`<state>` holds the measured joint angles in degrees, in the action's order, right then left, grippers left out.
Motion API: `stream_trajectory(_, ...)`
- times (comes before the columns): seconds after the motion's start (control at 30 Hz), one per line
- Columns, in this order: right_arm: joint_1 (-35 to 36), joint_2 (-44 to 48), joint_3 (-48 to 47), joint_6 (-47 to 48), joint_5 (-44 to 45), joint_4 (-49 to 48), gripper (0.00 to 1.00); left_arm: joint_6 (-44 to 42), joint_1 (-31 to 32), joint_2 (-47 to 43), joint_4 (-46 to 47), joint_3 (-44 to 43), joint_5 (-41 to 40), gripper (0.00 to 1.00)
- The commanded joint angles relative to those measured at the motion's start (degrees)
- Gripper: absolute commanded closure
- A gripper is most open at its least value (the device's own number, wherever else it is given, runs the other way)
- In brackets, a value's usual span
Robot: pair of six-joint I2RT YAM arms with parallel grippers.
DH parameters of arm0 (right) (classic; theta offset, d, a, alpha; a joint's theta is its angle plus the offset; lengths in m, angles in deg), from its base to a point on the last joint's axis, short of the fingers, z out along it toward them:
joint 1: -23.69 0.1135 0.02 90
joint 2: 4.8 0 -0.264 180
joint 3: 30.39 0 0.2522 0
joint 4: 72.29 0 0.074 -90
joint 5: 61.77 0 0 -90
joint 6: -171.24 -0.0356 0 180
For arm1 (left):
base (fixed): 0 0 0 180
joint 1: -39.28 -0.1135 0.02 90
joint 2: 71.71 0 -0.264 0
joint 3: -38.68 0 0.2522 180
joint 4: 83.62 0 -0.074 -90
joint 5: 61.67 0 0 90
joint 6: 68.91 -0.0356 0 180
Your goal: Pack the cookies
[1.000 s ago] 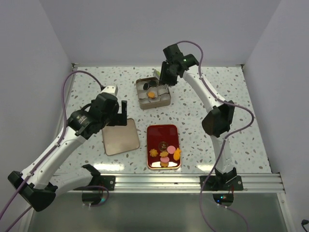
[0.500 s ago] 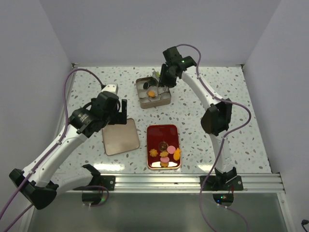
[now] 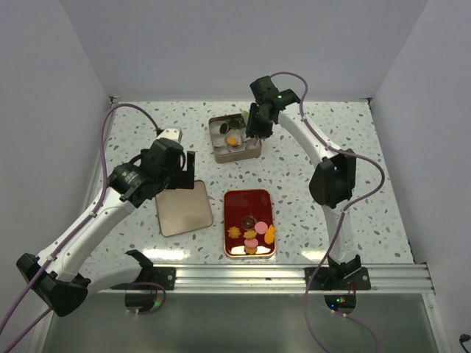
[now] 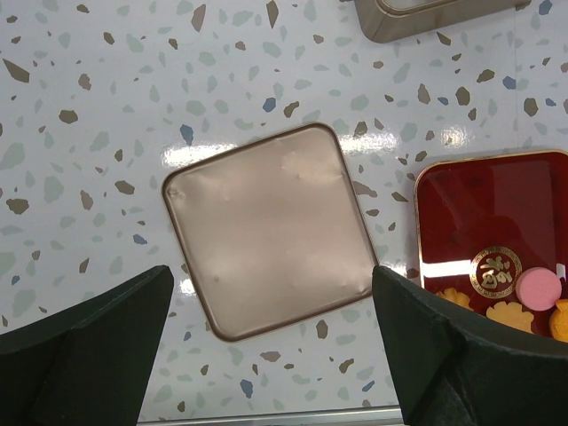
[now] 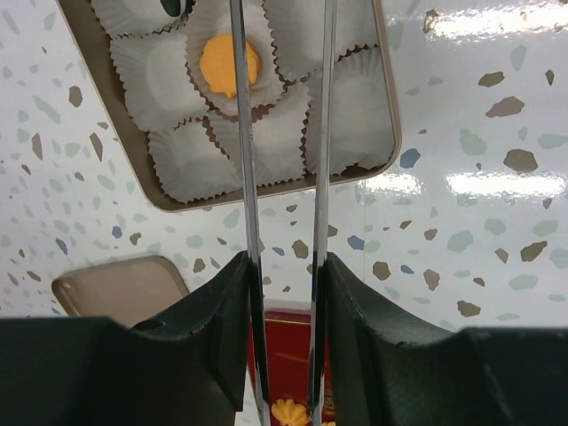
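Observation:
Several cookies (image 3: 252,237) lie in the red tray (image 3: 249,202), among them a pink one (image 4: 540,286) and an orange one (image 5: 288,411). Another orange cookie (image 5: 229,64) sits in a white paper cup inside the metal tin (image 3: 255,151), with a black cookie (image 3: 223,129) beside it. My right gripper (image 5: 284,266) is shut on the metal tongs (image 5: 248,177) and hangs over the tin's right side (image 3: 254,126). The tongs' arms reach across the cups, and their tips are out of frame. My left gripper (image 4: 266,346) stands open above the tin's lid (image 4: 266,229), holding nothing.
The tan lid (image 3: 185,208) lies flat left of the red tray. The tin (image 5: 383,106) holds several empty paper cups (image 5: 191,160). White walls close in the table on three sides, and a metal rail (image 3: 280,278) runs along the near edge.
My right gripper with the tongs has shifted slightly toward the tin's right edge. The tin sits a little farther back. My left arm has barely moved.

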<state>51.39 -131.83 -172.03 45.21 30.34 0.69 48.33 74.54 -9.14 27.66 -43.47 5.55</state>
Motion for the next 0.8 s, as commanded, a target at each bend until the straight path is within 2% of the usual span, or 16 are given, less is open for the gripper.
stream_trajectory(0.0,-1.0,5.2,-0.2,-0.5,2.8,-0.8,0.67,-0.9,0.0,-0.3,1.1,-1.8,-0.9,0.00)
stream_trajectory(0.13,-0.9,5.3,-0.1,-0.5,2.4,-0.8,0.62,-0.6,0.0,-0.6,0.8,-1.8,-0.9,0.00)
stream_trajectory(0.17,-1.0,5.3,-0.1,-0.5,2.4,-0.8,0.59,-0.7,0.0,-0.6,0.8,-1.8,-0.9,0.00)
stream_trajectory(0.2,-1.0,5.3,0.1,-0.5,2.2,-0.9,0.52,-0.6,0.1,-0.6,0.8,-1.8,-0.9,0.00)
stream_trajectory(0.3,-1.0,5.2,-0.1,-0.4,2.1,-0.9,0.43,-0.5,0.0,-0.7,0.8,-1.8,-0.6,0.00)
stream_trajectory(0.77,-1.0,9.5,-1.9,0.3,3.5,1.7,0.40,-0.2,0.0,-1.5,0.6,-1.8,-0.3,0.00)
